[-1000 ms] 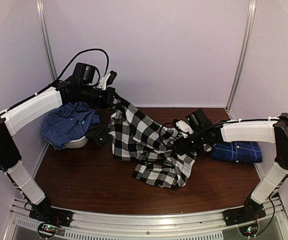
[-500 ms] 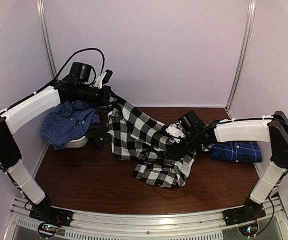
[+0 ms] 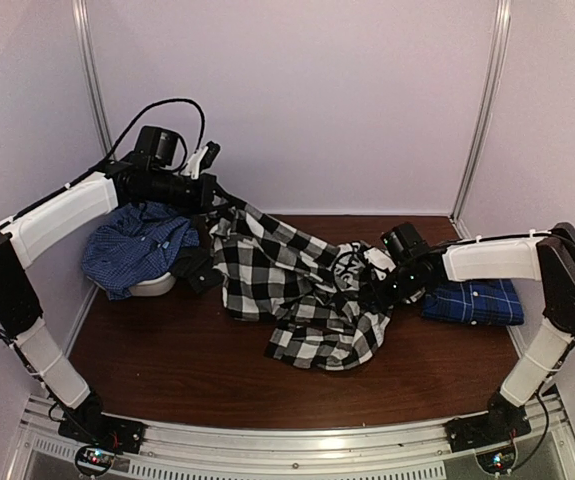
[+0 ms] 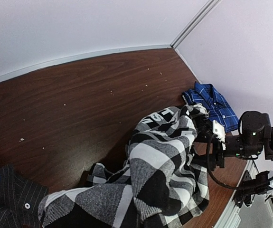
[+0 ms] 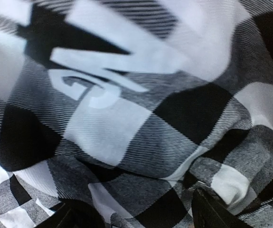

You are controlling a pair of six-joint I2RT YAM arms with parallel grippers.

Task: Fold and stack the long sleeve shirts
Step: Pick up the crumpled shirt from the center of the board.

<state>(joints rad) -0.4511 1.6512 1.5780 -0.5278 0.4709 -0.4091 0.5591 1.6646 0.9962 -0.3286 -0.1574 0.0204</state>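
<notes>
Top external view: at upper left the left gripper (image 3: 221, 197) pinches the check shirt (image 3: 292, 285) up, while the right gripper (image 3: 377, 292), fingers spread wide, seemingly presses into it right of centre.

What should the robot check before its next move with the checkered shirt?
1. Left end effector shut on the black-and-white checked cloth shirt, one end raised: ok.
2. Right end effector open against the shirt, ready to pinch: ok.
3. Shirt spread flat for folding: not ok, it is bunched.
4. Which part of the shirt the right end effector would grab: cannot tell.
5. Folded royal blue plaid shirt lying flat on the table's right side: ok.
</notes>
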